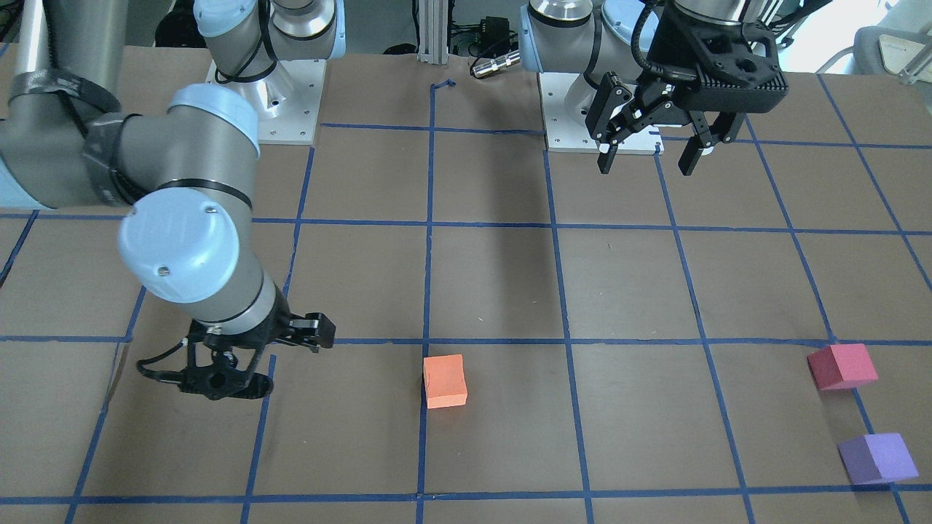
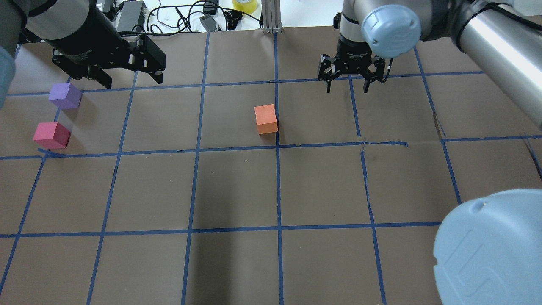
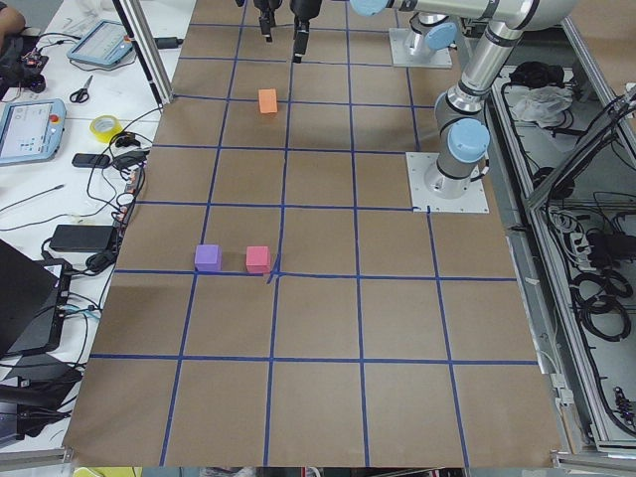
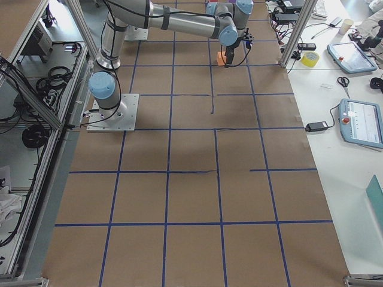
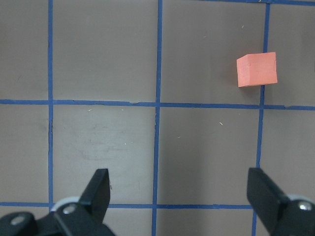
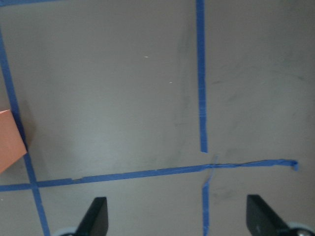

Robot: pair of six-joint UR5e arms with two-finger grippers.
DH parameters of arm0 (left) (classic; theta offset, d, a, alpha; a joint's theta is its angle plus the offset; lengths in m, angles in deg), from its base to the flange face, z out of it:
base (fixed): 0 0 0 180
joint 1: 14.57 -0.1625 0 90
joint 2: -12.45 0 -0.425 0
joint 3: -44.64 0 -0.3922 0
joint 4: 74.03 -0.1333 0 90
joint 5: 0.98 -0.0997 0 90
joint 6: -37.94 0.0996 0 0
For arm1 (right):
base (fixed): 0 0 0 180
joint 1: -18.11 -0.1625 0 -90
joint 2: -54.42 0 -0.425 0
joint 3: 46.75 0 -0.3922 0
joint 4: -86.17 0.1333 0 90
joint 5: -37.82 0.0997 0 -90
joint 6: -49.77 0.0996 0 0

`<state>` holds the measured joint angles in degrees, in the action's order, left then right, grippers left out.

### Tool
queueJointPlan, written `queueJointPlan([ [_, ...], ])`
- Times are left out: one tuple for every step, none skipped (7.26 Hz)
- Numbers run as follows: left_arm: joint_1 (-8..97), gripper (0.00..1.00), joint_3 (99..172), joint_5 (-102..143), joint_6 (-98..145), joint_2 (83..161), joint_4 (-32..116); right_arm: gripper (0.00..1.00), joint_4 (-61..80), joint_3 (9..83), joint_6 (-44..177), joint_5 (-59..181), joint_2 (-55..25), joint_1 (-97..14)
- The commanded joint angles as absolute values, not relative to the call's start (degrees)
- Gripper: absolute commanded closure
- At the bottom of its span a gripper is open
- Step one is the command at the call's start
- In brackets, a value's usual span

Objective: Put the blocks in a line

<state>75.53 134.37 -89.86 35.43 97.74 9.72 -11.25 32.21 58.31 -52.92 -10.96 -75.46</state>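
The orange block (image 2: 266,119) sits near the table's middle on a blue tape line; it also shows in the front view (image 1: 445,380) and the left wrist view (image 5: 256,69). The pinkish-red block (image 2: 51,135) and the purple block (image 2: 64,95) sit close together, apart, at the far left. My left gripper (image 2: 129,77) is open and empty, held high, to the right of the purple block. My right gripper (image 2: 347,87) is open and empty, well above the table to the right of the orange block, which shows at the right wrist view's left edge (image 6: 10,140).
Brown paper with a blue tape grid (image 2: 277,186) covers the table. The arms' base plates (image 1: 266,102) stand at the robot's side. Cables and a yellow tape roll (image 2: 244,5) lie beyond the far edge. My right arm's elbow (image 2: 491,250) fills the overhead view's lower right.
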Motion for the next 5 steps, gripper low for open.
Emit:
queueJointPlan([
  [75.69, 0.00, 134.56, -89.92, 35.04, 97.88, 9.73, 0.00, -5.61, 33.83, 54.52, -53.41, -20.75, -72.25],
  [75.69, 0.00, 134.73, -89.92, 34.69, 97.88, 9.73, 0.00, -4.72, 34.37, 54.00, -53.67, -25.25, -71.46],
  [75.69, 0.00, 134.82, -90.10, 34.60, 97.88, 9.73, 0.00, 0.08, 34.55, 54.34, -53.67, -29.99, -71.80],
  [75.69, 0.00, 134.82, -90.10, 34.69, 97.88, 9.73, 0.00, 4.56, 35.24, 54.08, -53.93, -34.83, -71.89],
  [75.60, 0.00, 134.82, -90.10, 34.86, 97.88, 9.73, 0.00, 4.70, 35.43, 54.08, -53.93, -38.35, -71.72],
])
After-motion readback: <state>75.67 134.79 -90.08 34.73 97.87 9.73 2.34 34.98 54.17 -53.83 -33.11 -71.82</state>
